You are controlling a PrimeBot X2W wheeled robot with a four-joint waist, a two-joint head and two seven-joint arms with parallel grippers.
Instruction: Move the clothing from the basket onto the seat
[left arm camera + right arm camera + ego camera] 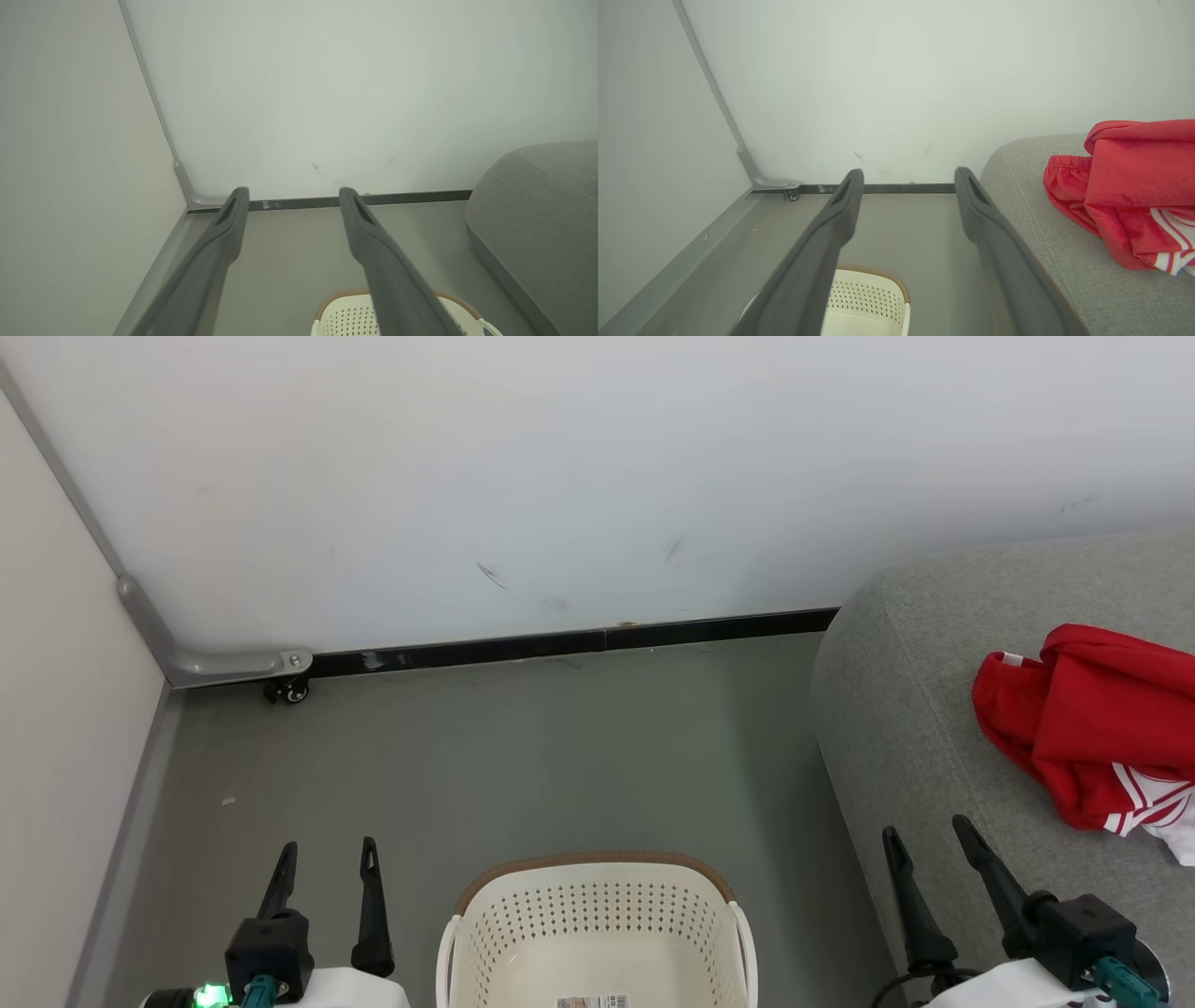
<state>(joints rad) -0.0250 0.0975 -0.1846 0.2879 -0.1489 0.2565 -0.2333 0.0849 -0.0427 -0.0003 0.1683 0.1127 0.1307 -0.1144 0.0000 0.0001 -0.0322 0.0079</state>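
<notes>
Two open hands to work with: left hand (330, 846) and right hand (926, 827), both spread wide and gripping nothing. Red clothing (1092, 728) heaped on the seat (915, 709), up and to the right of the right hand, well apart from it. Down between the two hands, the basket (597, 915), bare inside where visible. Looks like a closing check rather than another pick. To finish well, lean in for a look at the whole basket floor before calling it done, hold both hands clear of the rim, and leave the clothing alone unless slipping. Cannot see the near half of the basket, cut off at the bottom edge; likewise the right part of the clothing, so cannot tell its full spread on the seat
</notes>
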